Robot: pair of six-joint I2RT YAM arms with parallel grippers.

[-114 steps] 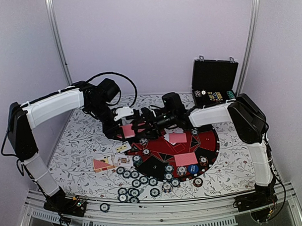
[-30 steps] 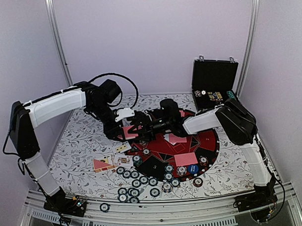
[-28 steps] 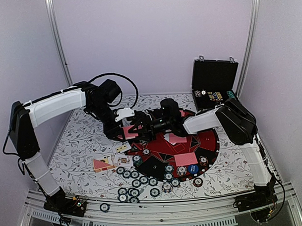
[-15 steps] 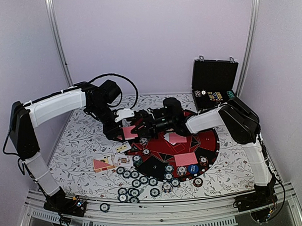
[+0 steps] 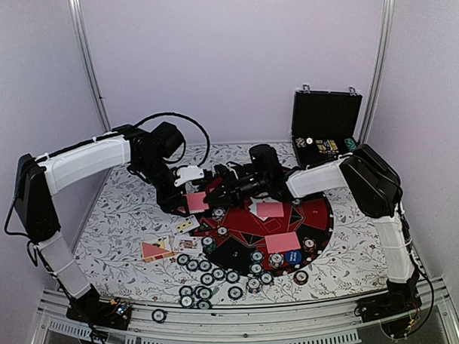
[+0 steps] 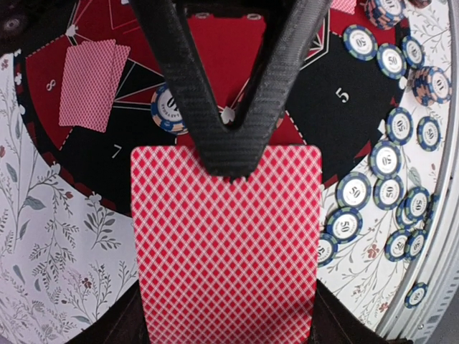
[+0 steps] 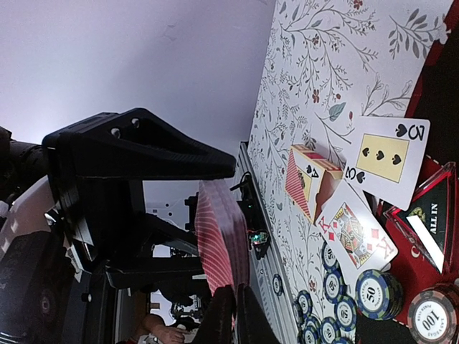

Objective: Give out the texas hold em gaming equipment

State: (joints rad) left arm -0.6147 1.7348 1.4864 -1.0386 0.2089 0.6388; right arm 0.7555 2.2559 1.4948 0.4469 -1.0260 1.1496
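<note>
The left gripper (image 5: 187, 204) is clenched on a red-backed pack of cards (image 5: 195, 202), held flat above the counter (image 5: 118, 221) at the far-left rim of the round red-and-black mat (image 5: 318, 214). In the left wrist view the right gripper's fingertips lie across the pack's far edge, and the pack's four edges stand square. The right gripper (image 5: 215, 191) reaches in from the right, and in the right wrist view it is nipped shut on the edge of the same pack.

Below the pack, a chip (image 6: 168, 107) and two face-down cards (image 6: 90, 82) lie on the mat. Rows of chips (image 5: 207, 278) crowd the mat's near-left rim, and one chip (image 5: 159, 315) sits apart by the near rail. Face-up cards (image 5: 187, 225) lie just left of the mat. More face-down cards (image 5: 283, 242) rest on the mat's right half. The black case (image 5: 326, 127) stands open at the far right corner. The flowered counter shows uncovered left of the face-up cards and right of the mat.
</note>
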